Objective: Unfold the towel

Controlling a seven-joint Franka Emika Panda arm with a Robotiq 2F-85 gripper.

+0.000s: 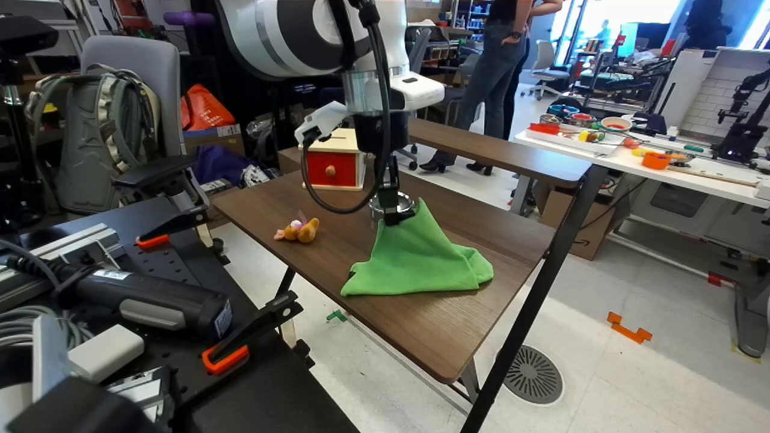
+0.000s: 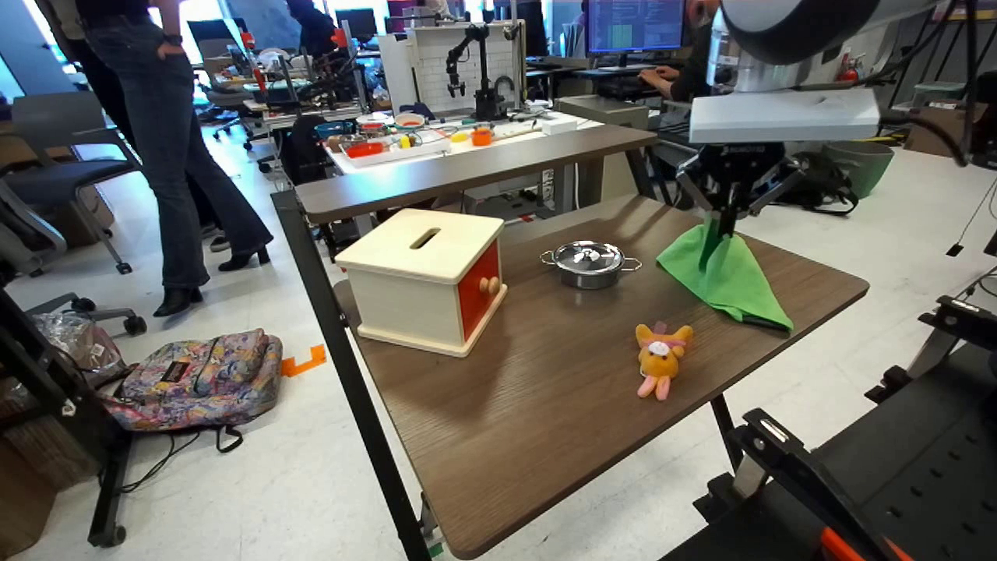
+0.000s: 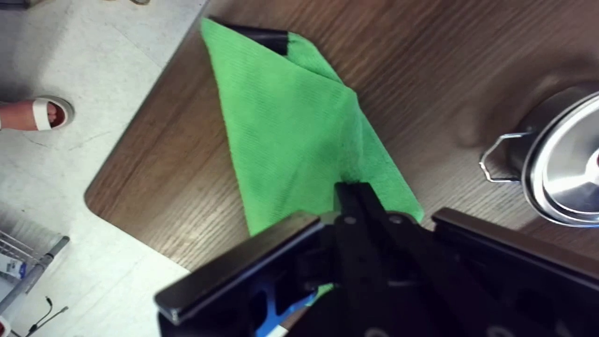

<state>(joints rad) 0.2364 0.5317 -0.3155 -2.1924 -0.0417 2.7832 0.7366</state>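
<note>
Gripper [image 3: 354, 187] over brown tbl [image 2: 537, 421]: jaws together w/ a pinch of green towel [image 1: 415, 264] btwn them. Rest lies part-folded on wood nr a corner, peaked up to the grip. Lidded metal pot [image 2: 590, 267] just beside, apart; orange toy [image 2: 659, 361] nr tbl edge.

fingers [image 3: 345, 202] clamped on green towel [image 3: 285, 131] | layers overlap on table [image 3: 159, 182] | lidded pot [image 3: 568, 171] apart
</note>
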